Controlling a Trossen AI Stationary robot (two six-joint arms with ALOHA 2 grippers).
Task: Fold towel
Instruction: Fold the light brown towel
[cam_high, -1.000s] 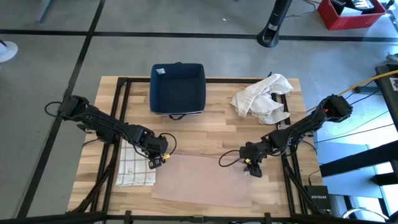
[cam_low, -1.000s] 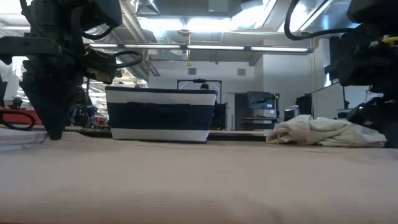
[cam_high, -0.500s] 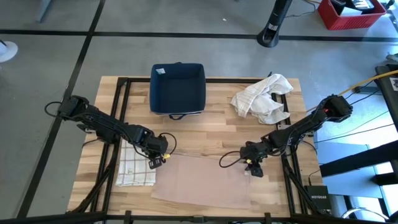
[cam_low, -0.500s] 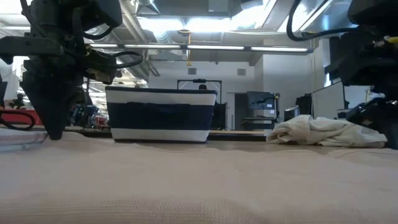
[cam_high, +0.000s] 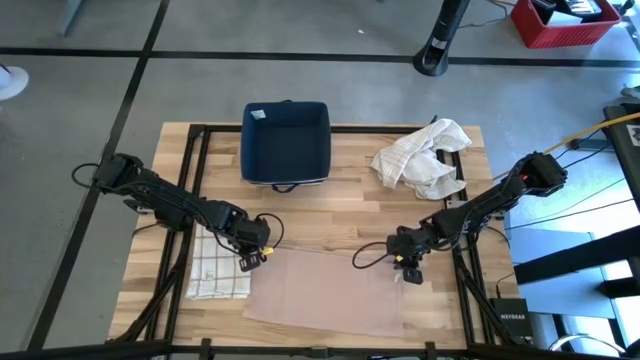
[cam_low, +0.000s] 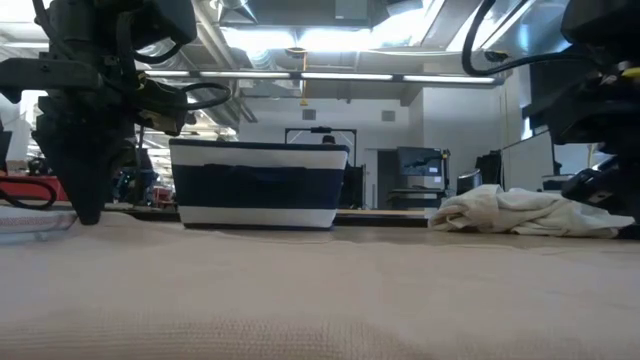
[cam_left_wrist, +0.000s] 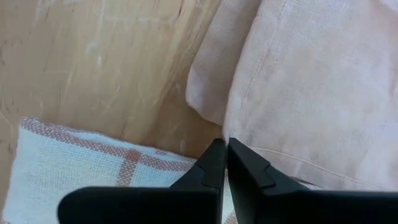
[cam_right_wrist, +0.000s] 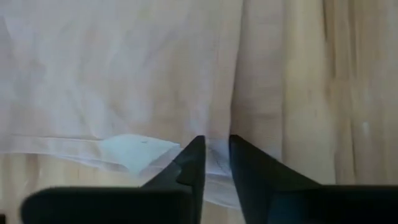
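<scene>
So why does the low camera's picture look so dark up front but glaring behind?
In the low view the ceiling lights behind blaze, so the left tool and the bin show as near silhouettes; the pink towel close to the lens is soft. The high view is evenly lit.

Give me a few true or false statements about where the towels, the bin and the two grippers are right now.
1. The pink towel lies spread flat on the table's near side. True.
2. The blue bin holds the crumpled white towel. False: the white towel lies on the table beside it.
3. The left gripper is shut at the pink towel's corner. True.
4. The right gripper hovers over the checked towel. False: it is at the pink towel's edge; the checked towel lies by the left gripper.
</scene>
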